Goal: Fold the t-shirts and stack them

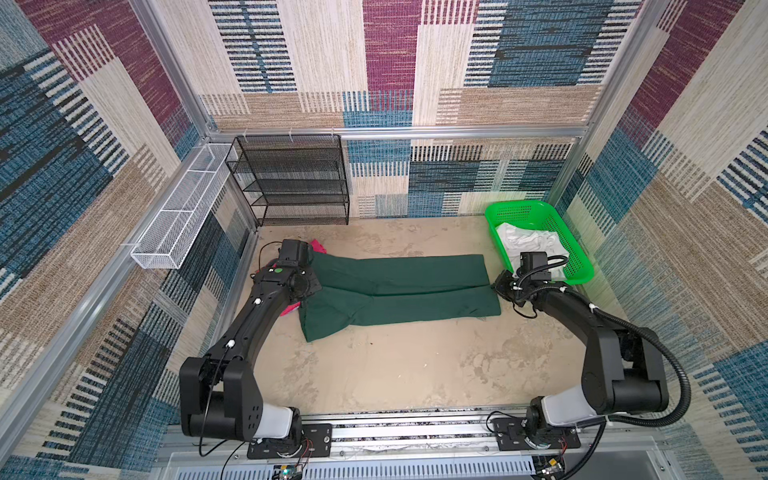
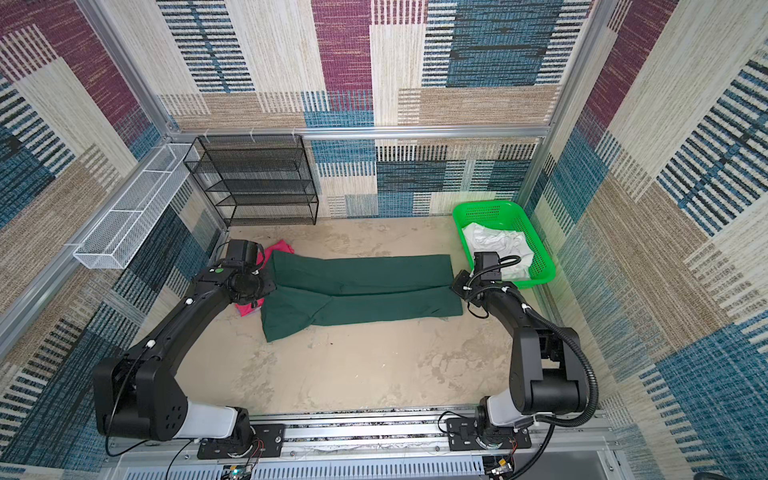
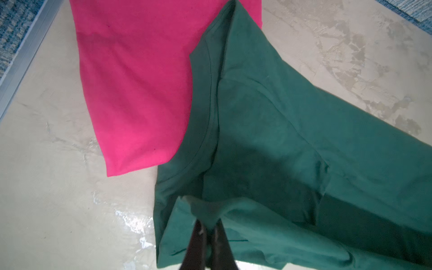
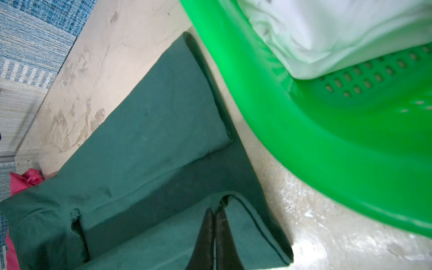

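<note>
I see left gripper [image 3: 208, 224] pinching the collar end and right gripper [image 4: 215, 211] pinching the hem of the dark green t-shirt [image 1: 399, 274], stretched nine-to-three o'clock mid-table, so I'd lift both level, keep it taut, clear the basket [image 4: 327, 152] at two, fold toward the pink t-shirt [image 3: 131, 93] at nine.

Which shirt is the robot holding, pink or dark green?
The dark green t-shirt: left end effector and right end effector pinch its ends. The pink t-shirt lies free, partly under it.
</note>
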